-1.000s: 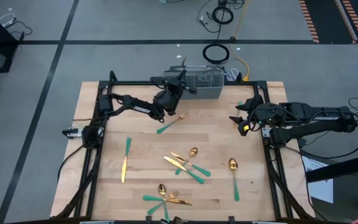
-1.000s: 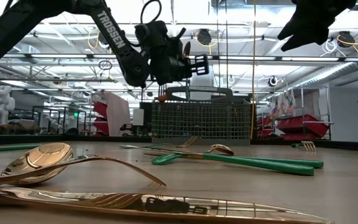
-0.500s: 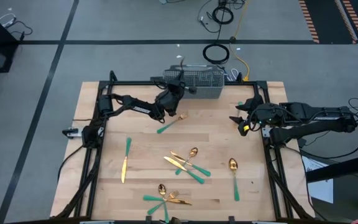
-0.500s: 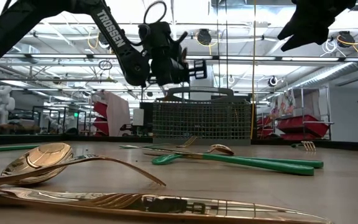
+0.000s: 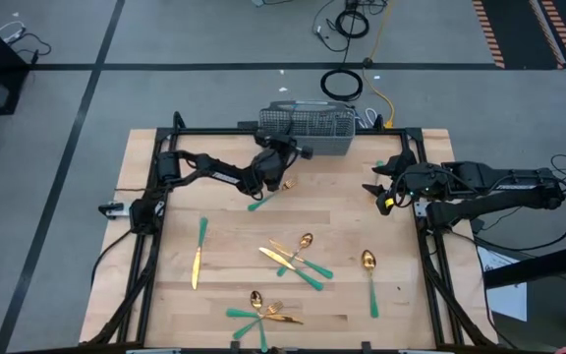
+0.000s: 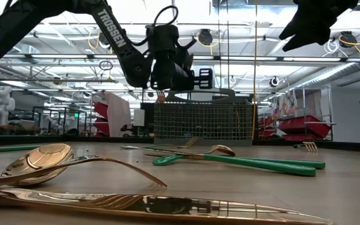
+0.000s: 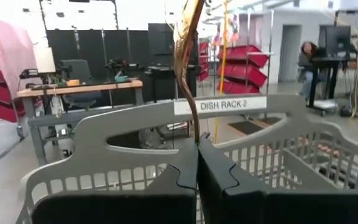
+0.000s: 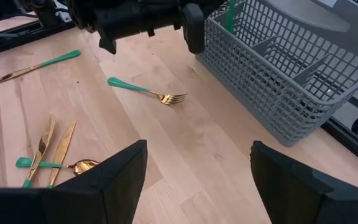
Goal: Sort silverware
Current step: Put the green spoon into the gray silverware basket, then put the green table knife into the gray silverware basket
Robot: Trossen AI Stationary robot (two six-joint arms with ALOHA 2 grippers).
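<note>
1. The left gripper (image 5: pixel 285 157) is closed on 1 gold utensil (image 7: pixel 186 56), beside the basket (image 5: pixel 308 126).
2. The right gripper (image 5: pixel 376 183) hangs open at the table (image 5: pixel 224 226) edge.
3. The other silverware (image 5: pixel 298 258) lies on the table.

A wooden table (image 5: pixel 185 285) carries scattered silverware (image 5: pixel 298 258) (gold heads, teal handles) and a mesh caddy (image 5: pixel 308 129).

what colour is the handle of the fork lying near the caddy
Teal green, with a gold head; the fork shows best in the right wrist view.
</note>
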